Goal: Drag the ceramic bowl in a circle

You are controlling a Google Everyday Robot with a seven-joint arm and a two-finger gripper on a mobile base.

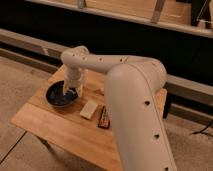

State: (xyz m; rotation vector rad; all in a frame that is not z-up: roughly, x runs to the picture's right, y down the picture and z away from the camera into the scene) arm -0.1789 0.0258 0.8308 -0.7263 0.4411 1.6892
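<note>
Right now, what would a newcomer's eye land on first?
The bulky white arm filling the foreground right, reaching across the wooden table. Its gripper hangs open over the dark ceramic bowl at the table's left end; a pale block and small dark box lie right of it.

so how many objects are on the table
4: the ceramic bowl at the table's left end under the claw, the pale block just right of it, the dark box beside the block, a small orange item mostly hidden by the arm. The arm may hide more.
</note>
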